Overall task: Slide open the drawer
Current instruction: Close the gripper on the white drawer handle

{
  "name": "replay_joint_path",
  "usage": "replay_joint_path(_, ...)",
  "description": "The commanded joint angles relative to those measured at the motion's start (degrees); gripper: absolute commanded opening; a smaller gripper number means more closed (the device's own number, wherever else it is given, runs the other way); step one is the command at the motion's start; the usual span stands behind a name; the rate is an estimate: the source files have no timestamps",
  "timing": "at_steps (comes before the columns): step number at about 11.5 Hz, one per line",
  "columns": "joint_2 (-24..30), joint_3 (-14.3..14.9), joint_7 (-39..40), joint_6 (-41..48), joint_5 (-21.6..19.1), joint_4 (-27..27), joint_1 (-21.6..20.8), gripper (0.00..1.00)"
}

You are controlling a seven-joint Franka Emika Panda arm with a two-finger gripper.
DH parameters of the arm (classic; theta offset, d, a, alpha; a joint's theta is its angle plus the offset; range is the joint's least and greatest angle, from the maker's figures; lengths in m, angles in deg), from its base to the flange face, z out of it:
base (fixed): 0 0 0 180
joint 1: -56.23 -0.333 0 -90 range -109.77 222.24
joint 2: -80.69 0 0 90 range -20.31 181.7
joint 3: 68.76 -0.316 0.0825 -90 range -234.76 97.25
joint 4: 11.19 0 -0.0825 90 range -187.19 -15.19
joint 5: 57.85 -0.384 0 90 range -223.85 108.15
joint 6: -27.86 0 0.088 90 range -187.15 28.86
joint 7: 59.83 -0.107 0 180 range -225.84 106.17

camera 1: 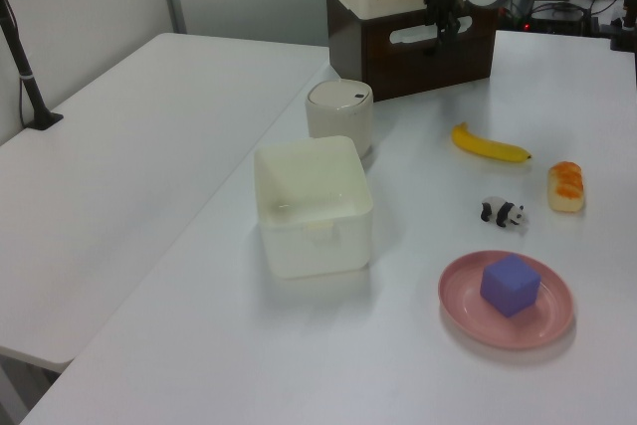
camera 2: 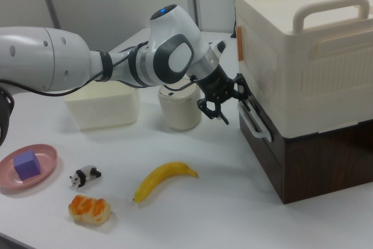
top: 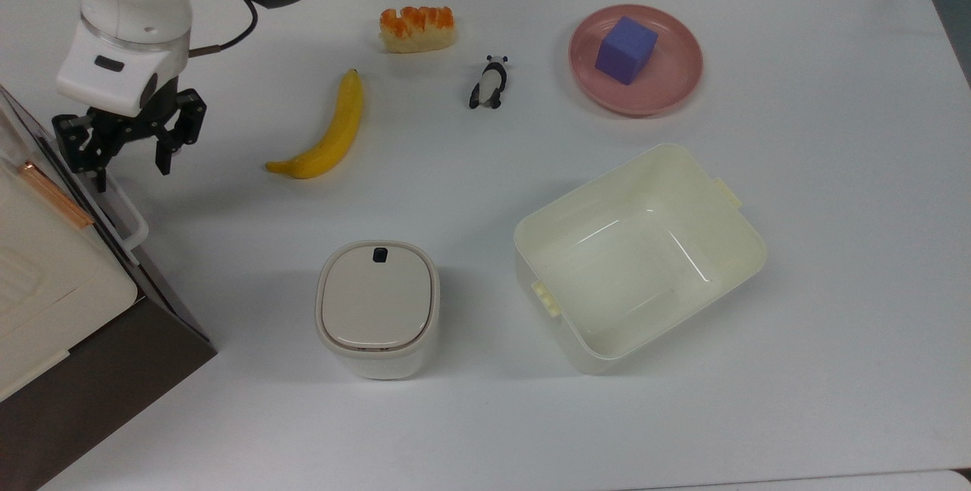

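- Drawer [camera 2: 294, 161] closed, low in the stacked unit at the desk [top: 796, 286] edge, top view's left.
- Rigid, probably sliding with little effort; best hold: white handle [camera 2: 254, 122].
- Claw [top: 125, 149] spread open, empty, just beside the handle.

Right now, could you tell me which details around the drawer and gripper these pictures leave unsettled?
- Drawer: the top view's left edge cuts it off; the cream case on top covers the rest.
- Handle: the gripper overlaps one end in the top view, and the left view is too small to show any contact.
- Inside the drawer: hidden by the closed front in the right view.
- Bin: its lid hides the contents.
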Motion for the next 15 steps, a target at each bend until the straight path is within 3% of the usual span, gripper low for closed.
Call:
replay_joint_path(1,-1.5,1.5,-1.7,-1.1,2.4,1.3,-0.7,0.67)
replay_joint_path(4,-2.3,1.7,-1.8,-1.1,2.4,2.3,-0.8,0.55)
replay_joint_path(7,-2.4,1.7,-1.7,-1.1,2.5,2.3,-0.8,0.49)
replay_joint_path(9,-2.4,1.7,-1.7,-1.1,2.7,2.3,-0.9,0.37)
replay_joint_path(13,-2.6,1.6,-1.7,-1.1,4.2,2.2,-0.9,0.00)
replay_joint_path(15,-3.0,1.6,-1.6,-1.1,4.6,2.2,-0.8,0.00)
